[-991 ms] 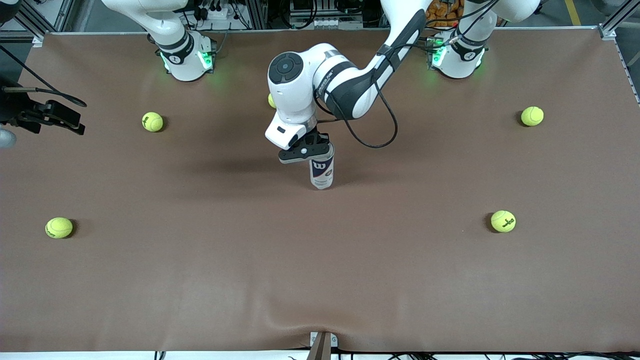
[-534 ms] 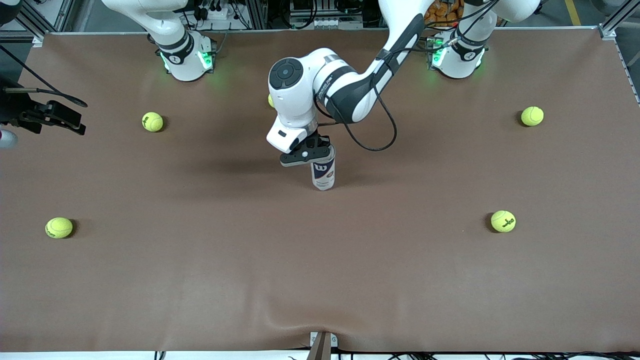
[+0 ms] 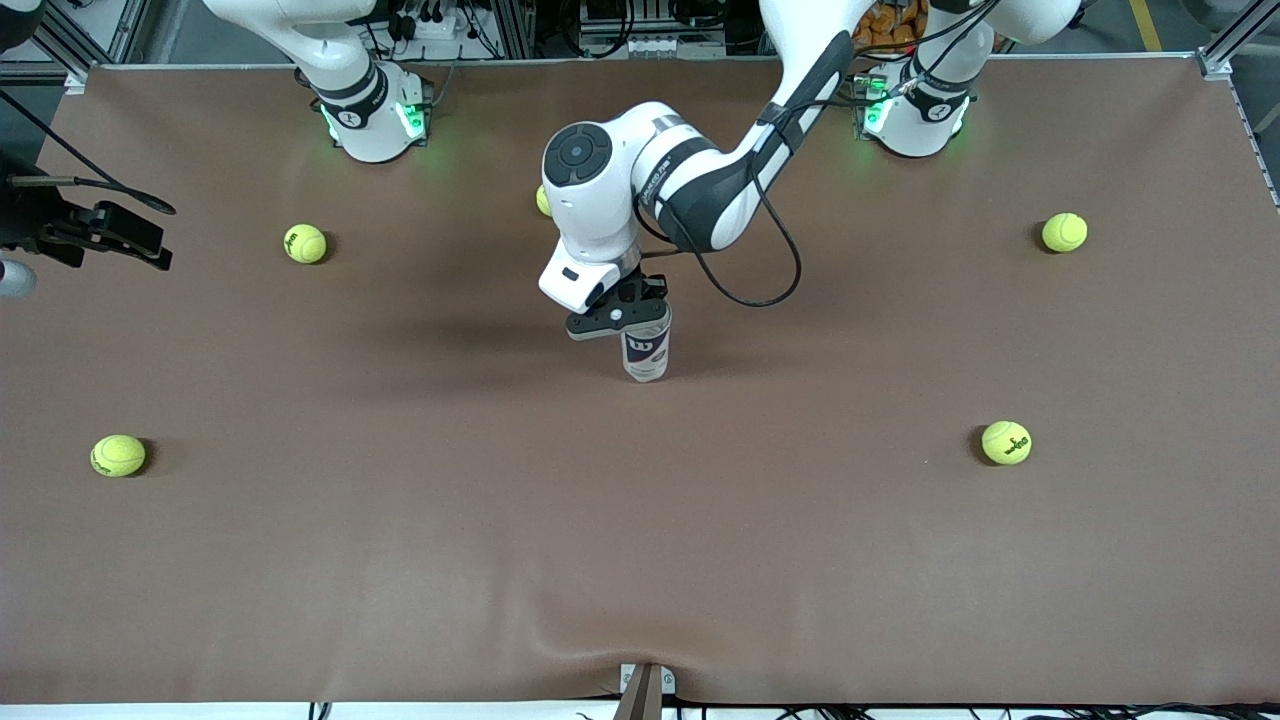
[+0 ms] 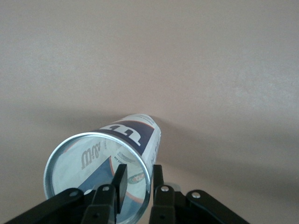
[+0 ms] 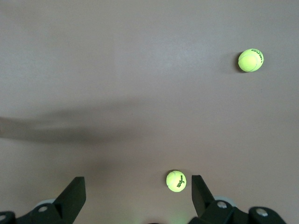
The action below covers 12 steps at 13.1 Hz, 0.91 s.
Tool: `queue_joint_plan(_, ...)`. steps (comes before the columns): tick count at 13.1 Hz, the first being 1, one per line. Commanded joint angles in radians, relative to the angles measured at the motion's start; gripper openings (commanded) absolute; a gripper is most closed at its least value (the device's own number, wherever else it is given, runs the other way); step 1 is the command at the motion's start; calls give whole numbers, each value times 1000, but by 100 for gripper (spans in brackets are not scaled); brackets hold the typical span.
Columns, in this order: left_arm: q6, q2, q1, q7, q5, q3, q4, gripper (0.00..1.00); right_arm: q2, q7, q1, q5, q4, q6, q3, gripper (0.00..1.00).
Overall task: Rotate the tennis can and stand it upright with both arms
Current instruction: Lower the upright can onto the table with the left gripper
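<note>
The tennis can (image 3: pixel 646 352) stands upright mid-desk, long axis vertical, directly beneath the left gripper (image 4: pixel 138 186), whose fingers straddle its rim slightly parted. The right gripper (image 5: pixel 138 196) waits open, well apart.

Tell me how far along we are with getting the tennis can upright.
Done: the tennis can stands upright on the table, open silver rim up. In hand: the left gripper straddles the rim wall, one finger inside and one outside, jaws slightly parted. Left: open fully and lift clear. The right gripper waits open, up over the right arm's end of the table.
</note>
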Motion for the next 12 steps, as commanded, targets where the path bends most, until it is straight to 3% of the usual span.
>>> queue_joint_plan(1,6,9,3,2,22,0,27,30,-3,20,7,-10,-4,5,0,100)
queue_joint_plan(7,69,4,6,2,20,-5,25,51,-3,20,7,-10,-4,5,0,100)
queue_joint_plan(8,69,4,5,1,22,-5,25,75,-3,20,7,-10,-4,5,0,100)
queue_joint_plan(9,69,4,3,-1,22,-5,24,84,-3,20,7,-10,-4,5,0,100)
queue_joint_plan(10,68,1,3,0,22,-5,25,100,-3,20,7,-10,-4,5,0,100)
queue_joint_plan(12,56,-19,5,14,22,-5,24,100,-3,20,7,-10,-4,5,0,100)
